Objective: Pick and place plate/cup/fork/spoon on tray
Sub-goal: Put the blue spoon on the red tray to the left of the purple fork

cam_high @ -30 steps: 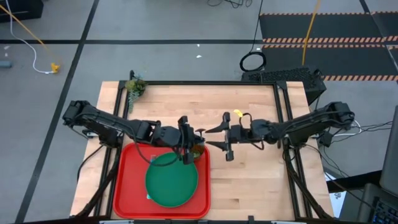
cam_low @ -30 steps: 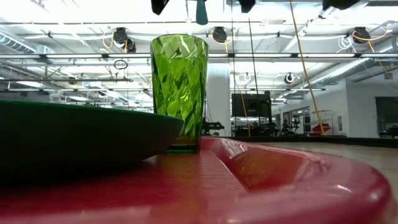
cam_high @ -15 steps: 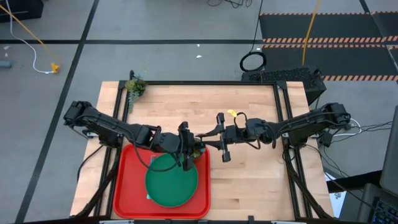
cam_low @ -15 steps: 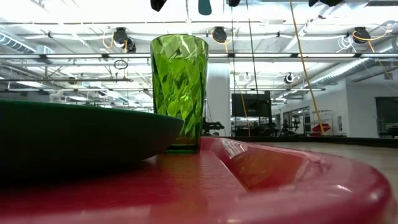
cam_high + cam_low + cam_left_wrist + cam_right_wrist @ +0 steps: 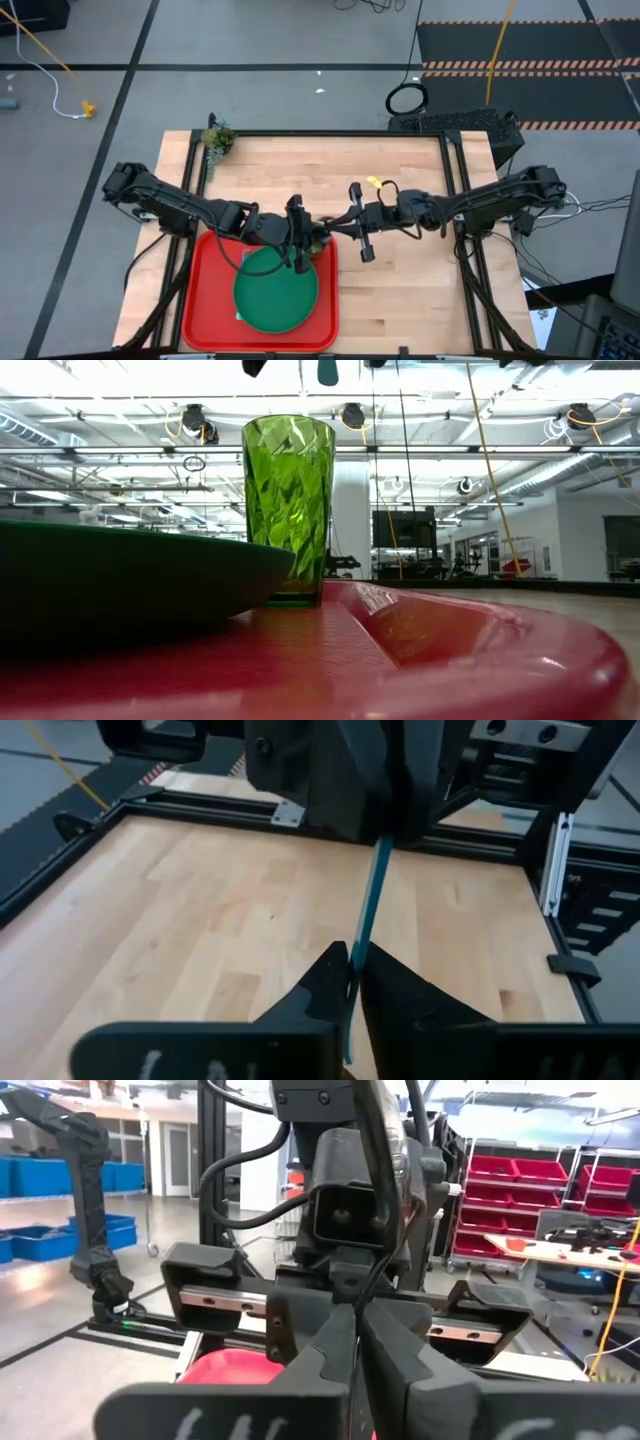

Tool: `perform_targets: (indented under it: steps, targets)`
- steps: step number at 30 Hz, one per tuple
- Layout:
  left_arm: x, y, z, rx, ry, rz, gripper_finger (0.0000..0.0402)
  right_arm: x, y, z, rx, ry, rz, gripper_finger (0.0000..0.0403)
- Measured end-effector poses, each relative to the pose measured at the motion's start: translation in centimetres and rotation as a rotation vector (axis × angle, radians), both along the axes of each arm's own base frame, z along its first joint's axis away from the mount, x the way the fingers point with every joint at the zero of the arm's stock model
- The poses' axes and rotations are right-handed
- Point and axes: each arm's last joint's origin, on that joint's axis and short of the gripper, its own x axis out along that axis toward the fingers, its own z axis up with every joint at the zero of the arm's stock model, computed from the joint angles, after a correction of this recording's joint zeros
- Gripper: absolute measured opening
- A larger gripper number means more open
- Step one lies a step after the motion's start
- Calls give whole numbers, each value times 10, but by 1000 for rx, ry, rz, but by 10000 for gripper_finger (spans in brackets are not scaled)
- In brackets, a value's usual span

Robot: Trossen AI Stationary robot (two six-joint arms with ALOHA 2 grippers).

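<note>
Above the red tray's far right corner, my two grippers meet tip to tip. Between them runs a slim utensil with a light-blue handle; whether it is the fork or the spoon I cannot tell. My left gripper and my right gripper are both shut on it. Below them the green cup stands upright on the tray's far right corner, beside the dark-green plate, which lies flat on the tray. My left gripper pinches the blue handle between its two fingers, which lie across it. The handle runs upward to the other gripper, clear of the tray. My right gripper is shut on the handle's other end, coming level from the table's right; its own fingers hide the contact.
A small leafy sprig lies at the table's far left corner. Bare wooden tabletop stretches right of the tray and behind it. A black metal frame runs along the table's edges.
My right gripper stood wide open a second ago, facing my left gripper. It has since shut on the free end of the blue handle. The utensil stays upright above the cup.
</note>
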Motion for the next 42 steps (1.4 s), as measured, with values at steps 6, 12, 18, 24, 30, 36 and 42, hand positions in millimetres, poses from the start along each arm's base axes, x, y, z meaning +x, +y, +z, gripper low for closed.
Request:
perform_targets:
  steps: [6, 12, 18, 24, 30, 36, 42]
  targets:
    - [1, 0, 2, 9, -19, 22, 76, -9, -2, 8, -15, 7, -27, 1]
    - [-1, 0, 4, -10, -30, 41, 100, -17, -1, 15, -45, 7, -66, 0]
    - [-4, -2, 5, 14, -26, 62, 101, -32, 2, 29, -65, -23, -65, 0]
    - [-6, -4, 4, 95, -22, 104, 101, -44, -2, 37, -100, -13, -120, 0]
    - [-3, -3, 15, 243, -111, 200, 102, -49, -7, 30, -108, -91, -217, 0]
    - [1, -2, 31, 346, -247, 307, 102, -59, -14, 12, -108, -219, -354, 0]
    - [30, -7, 13, 534, -283, 376, 102, -72, -16, -1, -114, -403, -408, 0]
